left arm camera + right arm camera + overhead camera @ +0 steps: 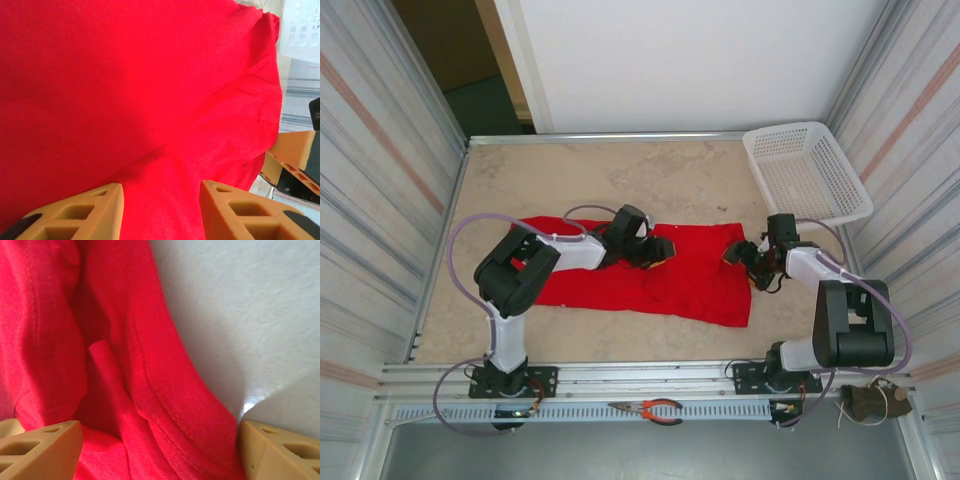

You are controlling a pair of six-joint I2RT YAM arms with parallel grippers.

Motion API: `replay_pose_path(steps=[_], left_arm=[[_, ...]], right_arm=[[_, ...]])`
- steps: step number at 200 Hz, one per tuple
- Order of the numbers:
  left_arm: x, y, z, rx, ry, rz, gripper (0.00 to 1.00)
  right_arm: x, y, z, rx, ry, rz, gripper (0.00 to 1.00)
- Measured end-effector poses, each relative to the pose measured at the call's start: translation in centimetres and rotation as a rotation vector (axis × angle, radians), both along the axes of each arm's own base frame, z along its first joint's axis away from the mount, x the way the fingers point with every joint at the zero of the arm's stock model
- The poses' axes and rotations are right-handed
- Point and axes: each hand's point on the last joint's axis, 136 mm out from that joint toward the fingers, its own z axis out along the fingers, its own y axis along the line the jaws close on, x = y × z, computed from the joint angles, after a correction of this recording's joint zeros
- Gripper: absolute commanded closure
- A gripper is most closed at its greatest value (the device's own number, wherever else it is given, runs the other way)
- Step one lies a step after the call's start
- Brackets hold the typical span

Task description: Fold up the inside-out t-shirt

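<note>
Bare table (570, 170) lies open beyond the t-shirt (700, 280); a white basket (807, 172) blocks the far right corner.

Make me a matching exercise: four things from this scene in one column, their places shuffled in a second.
1 t-shirt
2 basket
3 pliers
4 right gripper

a on the near rail
b far right corner of the table
c at the shirt's right edge
d spread across the middle of the table

Pairs: 1-d, 2-b, 3-a, 4-c
</note>
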Motion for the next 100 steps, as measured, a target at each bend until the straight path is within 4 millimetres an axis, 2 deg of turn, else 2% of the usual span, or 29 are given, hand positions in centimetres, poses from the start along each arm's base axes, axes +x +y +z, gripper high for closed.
replay_pose_path(steps=[55,100], left_arm=[[-0.3,-0.6,-0.4,-0.007,0.006,-0.004,0.55],[-0.2,-0.7,-0.3,-0.013,0.006,0.0,0.55]], right_arm=[[0.2,0.6,0.3,0.015,-0.037,0.015,0.16],[0.4,2.3,0.4,0.013,-0.061,0.055,0.16]])
